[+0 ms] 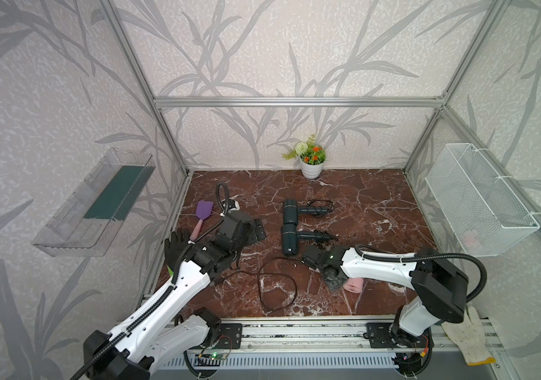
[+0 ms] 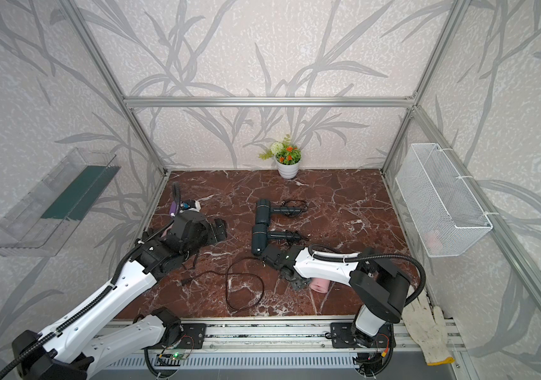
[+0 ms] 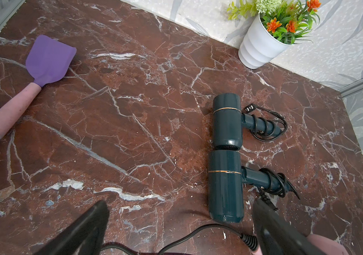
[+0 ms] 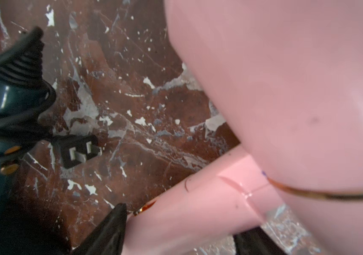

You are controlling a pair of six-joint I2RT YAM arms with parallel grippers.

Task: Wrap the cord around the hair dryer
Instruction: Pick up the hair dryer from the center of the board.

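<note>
Three hair dryers (image 1: pixel 290 212), one spatula (image 1: pixel 204 209), one plant (image 1: pixel 312 158)

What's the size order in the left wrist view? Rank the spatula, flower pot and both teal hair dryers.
1. Nearer teal hair dryer and spatula, about alike.
2. Farther teal hair dryer and flower pot, too close to call; distance shrinks both.
</note>
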